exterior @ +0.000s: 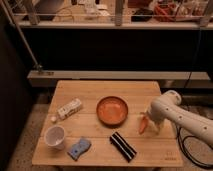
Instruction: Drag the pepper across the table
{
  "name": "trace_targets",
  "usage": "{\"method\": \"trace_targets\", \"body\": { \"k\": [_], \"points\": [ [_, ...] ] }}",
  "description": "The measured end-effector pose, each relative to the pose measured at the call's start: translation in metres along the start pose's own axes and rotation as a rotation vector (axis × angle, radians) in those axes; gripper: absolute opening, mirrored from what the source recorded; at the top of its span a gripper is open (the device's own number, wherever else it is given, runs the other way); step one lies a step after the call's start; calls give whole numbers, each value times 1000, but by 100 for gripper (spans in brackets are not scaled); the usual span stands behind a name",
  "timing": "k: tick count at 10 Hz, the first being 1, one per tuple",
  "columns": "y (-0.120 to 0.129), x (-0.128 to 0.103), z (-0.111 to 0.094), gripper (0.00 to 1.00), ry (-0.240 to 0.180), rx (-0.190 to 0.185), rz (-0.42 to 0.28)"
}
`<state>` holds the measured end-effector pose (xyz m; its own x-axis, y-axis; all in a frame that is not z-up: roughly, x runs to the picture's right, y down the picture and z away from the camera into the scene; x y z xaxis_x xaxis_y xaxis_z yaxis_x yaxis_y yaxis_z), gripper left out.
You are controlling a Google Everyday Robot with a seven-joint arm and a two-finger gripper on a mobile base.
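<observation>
Camera view puts the pepper [143, 125] on the right part of the worktop [90, 92], just right of the bowl [112, 110], long axis running roughly front to back; my gripper [150, 120] sits low against its right flank. It is open, not clamped on the pepper; any drag leftward meets the bowl.

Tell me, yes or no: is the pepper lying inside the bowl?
No, the pepper lies on the table outside the bowl, with the gripper down beside it.
</observation>
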<state>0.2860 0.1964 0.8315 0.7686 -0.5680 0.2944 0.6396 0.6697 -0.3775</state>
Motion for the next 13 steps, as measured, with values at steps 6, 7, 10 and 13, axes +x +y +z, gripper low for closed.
{"method": "trace_targets", "body": {
  "k": [6,7,10,13],
  "points": [
    [-5,0,2,76,8,-2,-16],
    [-5,0,3,76,10,-2,-20],
    [-5,1,4,75,12,-3,-18],
    [-5,3,5,64,15,-4,-20]
  ]
}}
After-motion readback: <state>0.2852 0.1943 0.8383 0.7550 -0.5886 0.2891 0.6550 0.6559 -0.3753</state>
